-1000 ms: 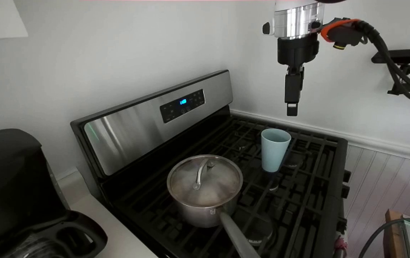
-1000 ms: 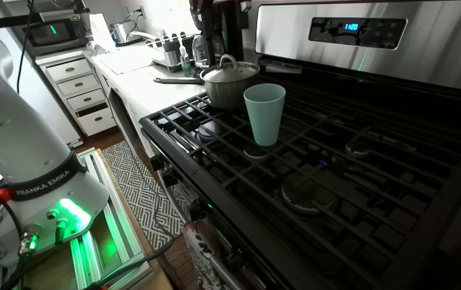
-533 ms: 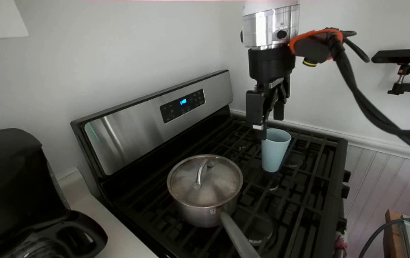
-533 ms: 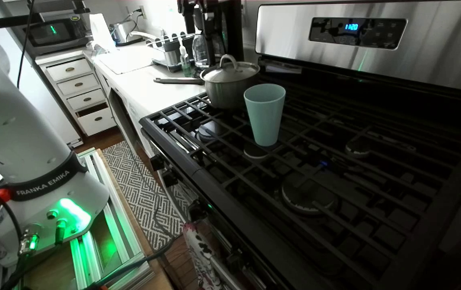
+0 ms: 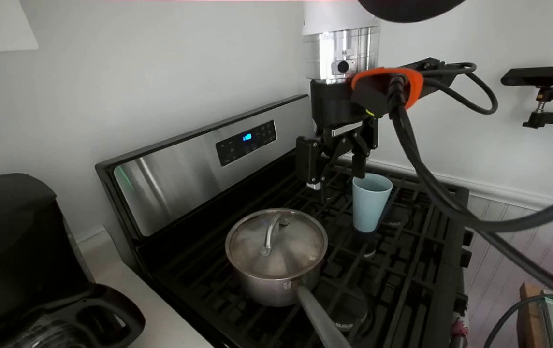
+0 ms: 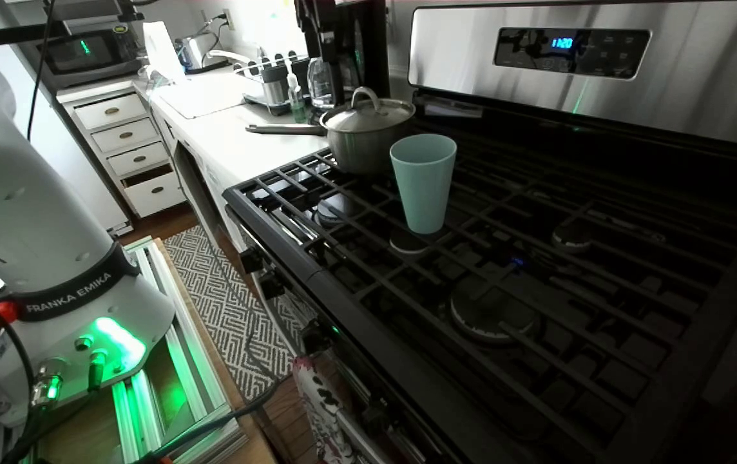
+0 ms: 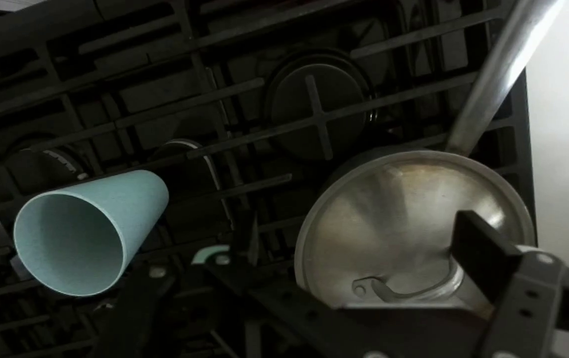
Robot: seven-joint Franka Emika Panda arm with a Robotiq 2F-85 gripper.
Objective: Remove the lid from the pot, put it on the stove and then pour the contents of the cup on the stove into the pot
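Saucepan lid (image 5: 291, 252), round and metallic, sits on the stainless steel saucepan (image 5: 276, 292), its arched handle (image 5: 269, 236) uppermost. The jaws stand wide apart and hang above the gas stove (image 5: 397, 285), clear of the lid. In an exterior view they show beyond the lid, with one jaw in line with the rim of the pale blue tumbler (image 5: 370, 205). Seen from the wrist, most of the lid falls between the two jaws: the one on that picture's right crosses in front of the lid, close by one end of the arched handle, while the other shows over the grates (image 7: 319, 117) just past the lid's edge. The pale blue tumbler stands upright on the gas stove, apart from the saucepan; the wrist view puts it outside the spread of the jaws, its inside empty. The saucepan's long straight handle (image 5: 322, 319) slants away from the tumbler. On the back panel (image 5: 180, 188) a blue display (image 6: 562, 43) is lit.
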